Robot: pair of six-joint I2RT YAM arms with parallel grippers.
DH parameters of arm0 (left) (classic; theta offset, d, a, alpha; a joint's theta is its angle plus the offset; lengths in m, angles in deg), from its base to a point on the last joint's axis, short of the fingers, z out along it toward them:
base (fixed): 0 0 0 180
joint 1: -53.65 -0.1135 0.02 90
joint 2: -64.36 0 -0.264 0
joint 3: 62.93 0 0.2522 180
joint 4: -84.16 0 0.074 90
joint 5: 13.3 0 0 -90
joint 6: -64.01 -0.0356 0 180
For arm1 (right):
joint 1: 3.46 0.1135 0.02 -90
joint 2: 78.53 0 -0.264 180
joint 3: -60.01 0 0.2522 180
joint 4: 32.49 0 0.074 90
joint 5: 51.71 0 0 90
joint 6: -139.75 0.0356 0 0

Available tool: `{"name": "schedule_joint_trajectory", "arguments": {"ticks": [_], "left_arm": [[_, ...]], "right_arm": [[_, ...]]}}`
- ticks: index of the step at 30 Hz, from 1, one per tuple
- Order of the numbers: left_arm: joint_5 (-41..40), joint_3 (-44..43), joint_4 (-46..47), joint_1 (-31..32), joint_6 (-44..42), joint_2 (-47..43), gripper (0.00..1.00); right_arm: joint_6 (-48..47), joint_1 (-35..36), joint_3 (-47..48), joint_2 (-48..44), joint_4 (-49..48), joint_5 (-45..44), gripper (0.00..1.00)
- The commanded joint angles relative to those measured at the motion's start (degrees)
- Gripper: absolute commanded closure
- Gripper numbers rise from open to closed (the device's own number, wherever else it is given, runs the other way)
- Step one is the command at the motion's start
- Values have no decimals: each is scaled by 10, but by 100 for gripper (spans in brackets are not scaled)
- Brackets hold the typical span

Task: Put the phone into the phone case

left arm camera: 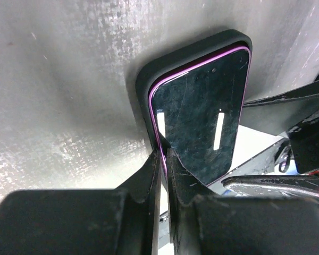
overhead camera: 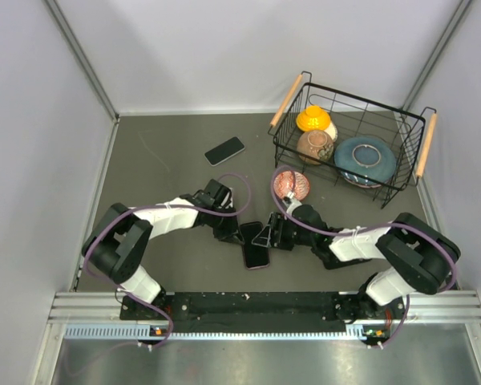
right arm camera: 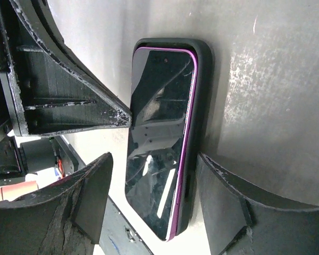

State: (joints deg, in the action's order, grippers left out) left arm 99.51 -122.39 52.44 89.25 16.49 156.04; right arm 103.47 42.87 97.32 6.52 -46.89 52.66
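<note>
The phone, with a dark glass face and a purple rim, lies in the black phone case on the table between my two grippers. In the left wrist view the case shows along one long side and the far end of the phone. My left gripper is shut at that long edge, over the case wall and purple rim. My right gripper is open and straddles the phone. One finger rests against the case, the other stands apart.
A second black phone lies further back. A pink dish sits just behind my right gripper. A wire basket at the back right holds a yellow item, a brown bowl and a blue plate. Walls stand left and right.
</note>
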Motion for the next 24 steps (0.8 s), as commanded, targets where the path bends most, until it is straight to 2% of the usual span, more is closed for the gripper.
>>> {"name": "schedule_joint_trajectory", "arguments": {"ticks": [1, 3, 7, 10, 11, 17, 20, 22, 24], "left_arm": [[53, 33, 63, 13, 30, 36, 90], [58, 42, 78, 12, 38, 32, 89], [58, 53, 80, 12, 39, 25, 87], [56, 61, 81, 12, 39, 18, 84], [56, 65, 83, 13, 40, 16, 82], [71, 80, 100, 10, 45, -10, 75], [85, 76, 80, -14, 17, -40, 67], [98, 78, 70, -52, -10, -82, 53], [123, 79, 63, -82, -32, -112, 47]], "right_arm": [[25, 7, -34, 16, -68, 43, 36], [43, 6, -55, 9, -126, 50, 36], [50, 0, -62, 3, -148, 60, 39], [48, -3, -63, -2, -133, 49, 51], [48, -4, -66, -5, -130, 44, 60], [39, -8, -57, -3, -106, 43, 85], [22, -13, -49, -19, -66, 43, 92], [-9, -17, -38, -51, -9, 43, 98], [-30, -19, -26, -78, 29, 40, 100]]}}
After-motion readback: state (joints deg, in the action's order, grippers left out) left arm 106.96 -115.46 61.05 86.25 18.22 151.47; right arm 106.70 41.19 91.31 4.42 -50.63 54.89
